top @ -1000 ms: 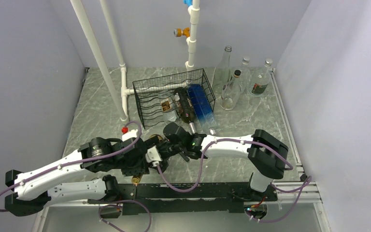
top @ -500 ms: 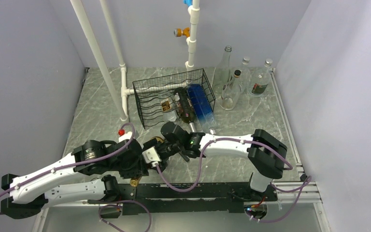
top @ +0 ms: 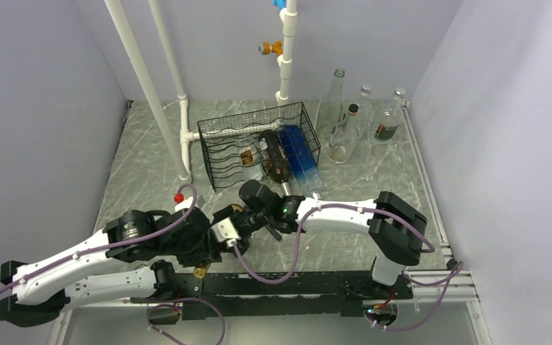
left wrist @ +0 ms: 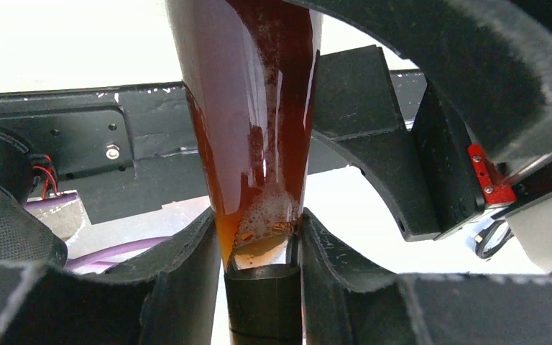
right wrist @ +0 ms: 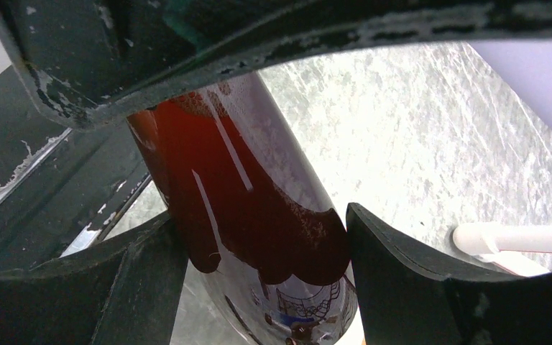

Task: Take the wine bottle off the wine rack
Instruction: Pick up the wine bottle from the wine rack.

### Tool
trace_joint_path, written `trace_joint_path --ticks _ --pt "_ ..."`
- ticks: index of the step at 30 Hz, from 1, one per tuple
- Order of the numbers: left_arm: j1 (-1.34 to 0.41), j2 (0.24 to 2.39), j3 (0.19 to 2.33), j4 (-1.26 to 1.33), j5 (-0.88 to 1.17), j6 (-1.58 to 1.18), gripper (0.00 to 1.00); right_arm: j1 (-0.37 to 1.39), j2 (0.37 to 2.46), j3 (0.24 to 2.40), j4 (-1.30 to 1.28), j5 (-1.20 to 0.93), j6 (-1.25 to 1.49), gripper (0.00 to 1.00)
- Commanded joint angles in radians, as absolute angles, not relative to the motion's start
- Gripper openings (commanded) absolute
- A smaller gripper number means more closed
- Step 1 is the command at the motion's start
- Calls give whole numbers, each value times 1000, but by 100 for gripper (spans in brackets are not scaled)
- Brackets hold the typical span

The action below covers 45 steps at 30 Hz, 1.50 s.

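The wine bottle [left wrist: 253,129], reddish-brown liquid sloshing inside, is off the wine rack [top: 219,154] and sits between the two arms at the near part of the marbled table [top: 151,165]. The left gripper [left wrist: 262,248] is clamped on its neck right by the dark cap [left wrist: 262,305] (pads pressed tight on either side). The right gripper [right wrist: 259,251] is closed around the wider body, fingers [right wrist: 395,266] touching the glass on both sides. Behind them, mid-table, the rack has a dark bottle [top: 277,159] and a blue bottle [top: 298,154] lying in its right half. Clear bottles [top: 343,136] stand upright to its right.
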<state>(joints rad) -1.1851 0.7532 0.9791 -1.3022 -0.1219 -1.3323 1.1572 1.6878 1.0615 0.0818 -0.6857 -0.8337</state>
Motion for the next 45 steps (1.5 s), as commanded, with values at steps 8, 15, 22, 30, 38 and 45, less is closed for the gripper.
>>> trace_joint_path --ticks 8,15,22,30,38,45 --pt "-1185 698 1007 -1143 -144 -1339 56 1152 1688 1091 35 -819 -772 55" --pt "-1184 659 999 -1118 -139 -1334 65 1136 1684 1086 31 -868 -765 55" --pt "-1185 621 990 -1098 -147 -1322 79 1119 1674 1077 40 -905 -745 54" --pt "-1185 613 943 -1071 -116 -1333 83 1103 1681 1068 81 -893 -693 54" --pt "-1186 556 903 -1028 -147 -1341 85 1082 1672 1059 130 -918 -604 54" --pt "-1185 539 904 -982 -172 -1322 86 1055 1665 1047 180 -940 -515 52"
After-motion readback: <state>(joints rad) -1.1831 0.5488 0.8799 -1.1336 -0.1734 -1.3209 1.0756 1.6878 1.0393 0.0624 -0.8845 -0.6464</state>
